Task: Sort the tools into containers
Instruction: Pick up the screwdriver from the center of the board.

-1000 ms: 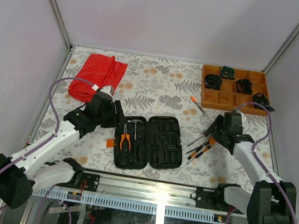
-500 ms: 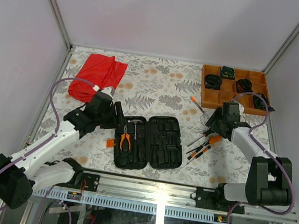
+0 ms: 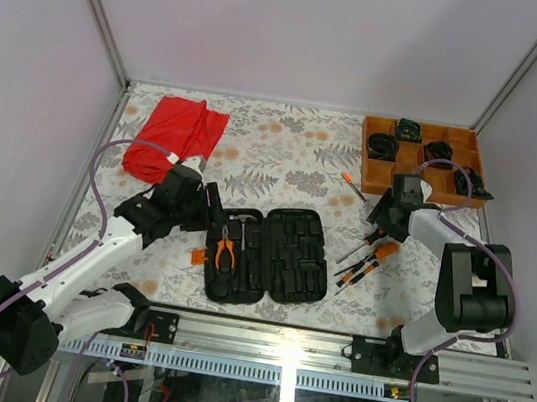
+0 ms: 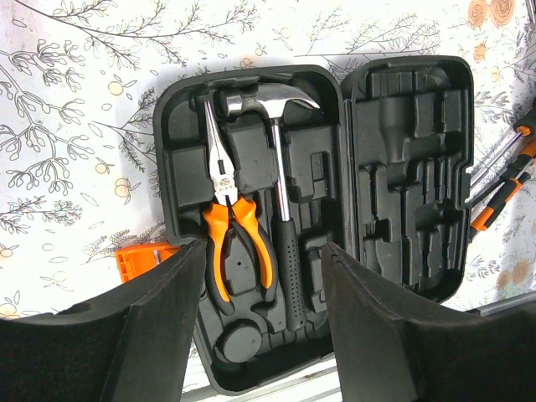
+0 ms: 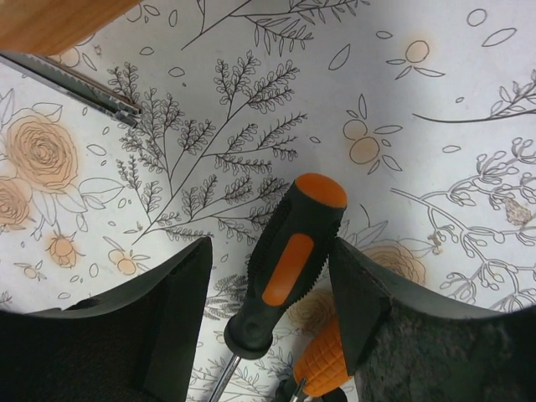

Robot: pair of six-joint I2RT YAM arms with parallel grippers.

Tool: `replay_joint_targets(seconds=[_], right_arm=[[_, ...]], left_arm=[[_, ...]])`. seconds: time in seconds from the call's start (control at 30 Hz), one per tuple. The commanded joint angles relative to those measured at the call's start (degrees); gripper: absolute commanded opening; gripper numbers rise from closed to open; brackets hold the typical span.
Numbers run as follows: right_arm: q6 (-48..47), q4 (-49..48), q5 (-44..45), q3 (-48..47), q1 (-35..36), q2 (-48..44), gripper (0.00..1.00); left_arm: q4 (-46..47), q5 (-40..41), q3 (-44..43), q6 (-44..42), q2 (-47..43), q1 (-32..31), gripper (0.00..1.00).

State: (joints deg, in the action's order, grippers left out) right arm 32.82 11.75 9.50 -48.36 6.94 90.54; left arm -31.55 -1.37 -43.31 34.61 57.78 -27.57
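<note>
The right hand (image 5: 270, 255) is released, its fingers (image 5: 180, 293) straddling the grip of a screwdriver (image 5: 295, 243) that lies flat on the desk (image 3: 296, 155), with a clear gap on one side and almost none on the other. That screwdriver belongs to a loose cluster (image 3: 361, 258) right of the open case (image 3: 292, 257), just near of the tray (image 3: 421, 194). It should be light and stiff; the ribbed black-and-orange grip looks rubbery and is likely to hold well, so the thick middle of the grip is the place to take it, not the thin shaft, which would probably roll or slip. A second orange grip (image 5: 322, 364) lies touching or just beside it, and a pinch could catch both. One more tool (image 3: 354, 186) lies apart, farther back. The left hand (image 4: 261, 251) is released too, hanging over the case's left half with nothing between its fingers, above the pliers (image 4: 230, 226) and hammer (image 4: 280, 209) already seated in their slots. The wrist view cuts off the screwdriver's shaft and tip, so which slot fits it cannot be told. The cluster is too small from above to count, and an orange piece (image 4: 138, 260) left of the case is half hidden.
</note>
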Motion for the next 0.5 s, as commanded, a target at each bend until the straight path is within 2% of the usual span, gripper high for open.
replay_joint_targets(seconds=[0.0,0.17,0.47], right_arm=[[-0.25,0.55,0.54,-3.23,-0.35,3.09,0.64],[-0.15,0.22,-0.47,-3.35,-0.35,6.50,0.59],[1.43,0.02,-1.76,-3.09,-0.35,3.71,0.36]], left_arm=[[0.71,-0.80,-0.41,-1.12,-0.13,0.33,0.56],[0.79,-0.87,-0.42,-1.12,-0.02,0.33,0.57],[0.79,-1.10,-0.44,-1.12,0.05,0.33,0.56]])
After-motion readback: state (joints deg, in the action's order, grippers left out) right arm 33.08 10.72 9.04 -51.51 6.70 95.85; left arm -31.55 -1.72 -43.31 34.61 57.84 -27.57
